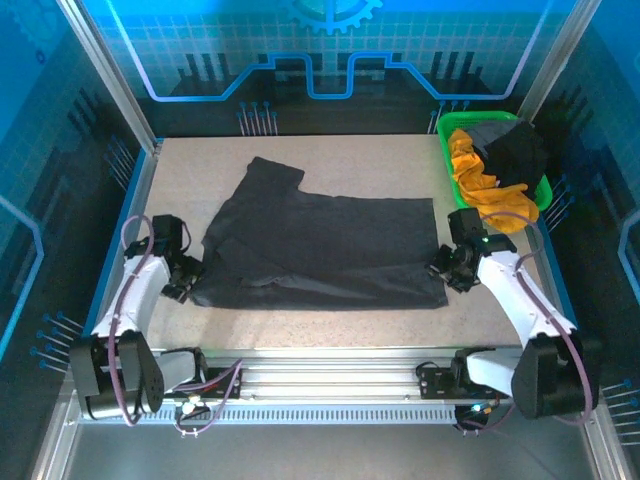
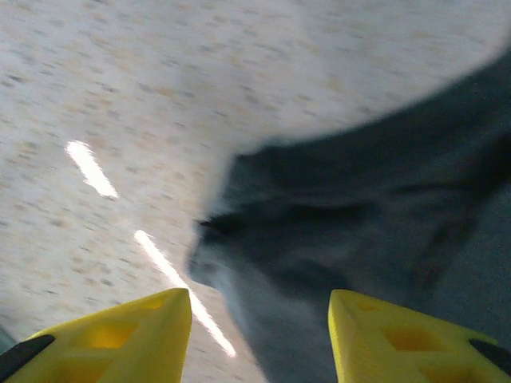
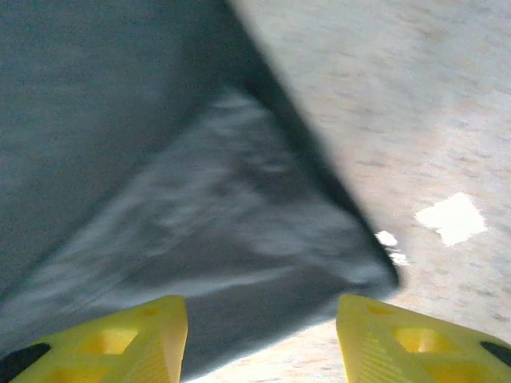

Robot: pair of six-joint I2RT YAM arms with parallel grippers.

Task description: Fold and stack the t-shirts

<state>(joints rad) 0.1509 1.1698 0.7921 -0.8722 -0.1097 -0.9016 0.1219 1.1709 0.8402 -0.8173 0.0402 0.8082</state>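
A large charcoal-grey t-shirt (image 1: 320,250) lies spread flat on the table, one sleeve pointing to the far side. My left gripper (image 1: 185,282) sits low at its near left corner. In the left wrist view the yellow fingers (image 2: 144,335) stand apart, the left gripper (image 2: 259,339) is open, and the shirt corner (image 2: 359,223) lies loose on the table ahead of it. My right gripper (image 1: 445,268) is at the near right corner. It (image 3: 259,339) is open too, with the folded-over shirt corner (image 3: 223,207) lying between and beyond its fingers, not pinched.
A bright green basket (image 1: 470,118) stands at the far right corner, holding a mustard-yellow shirt (image 1: 475,178) and a black one (image 1: 515,150). Bare speckled tabletop (image 1: 200,170) shows around the spread shirt. Blue frame rails border the table.
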